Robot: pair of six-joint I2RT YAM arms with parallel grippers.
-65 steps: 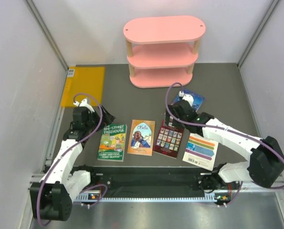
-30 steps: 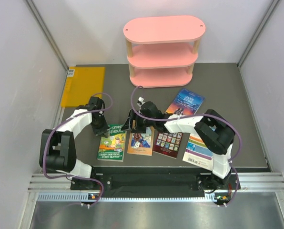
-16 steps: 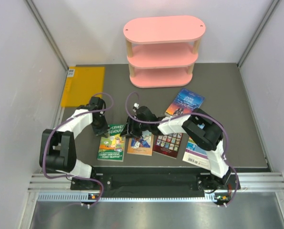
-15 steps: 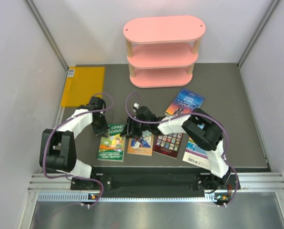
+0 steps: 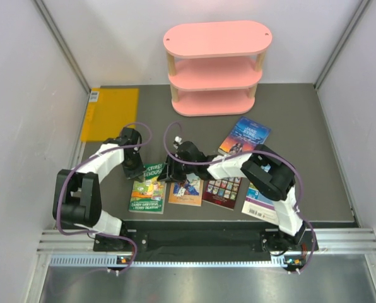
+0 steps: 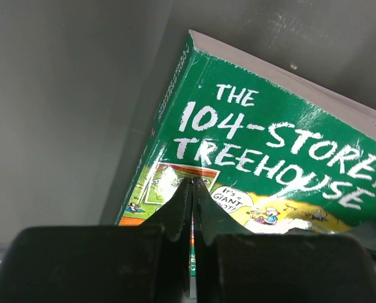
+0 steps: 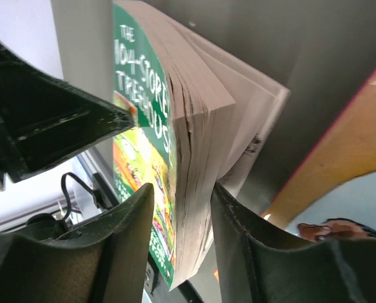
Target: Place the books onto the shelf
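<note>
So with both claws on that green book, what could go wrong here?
1. The right gripper pinches the green Treehouse book by its loose page edge, and some bottom pages sit outside the grip. Lifting may fan or crease them.
2. The left gripper, shut, rests its tip on the cover. If it is not lifted off first, the book could bend or slip out.
3. The orange book lies right alongside and might get nudged.

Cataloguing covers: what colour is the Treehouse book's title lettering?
White, on the green Treehouse book; left wrist view.
</note>
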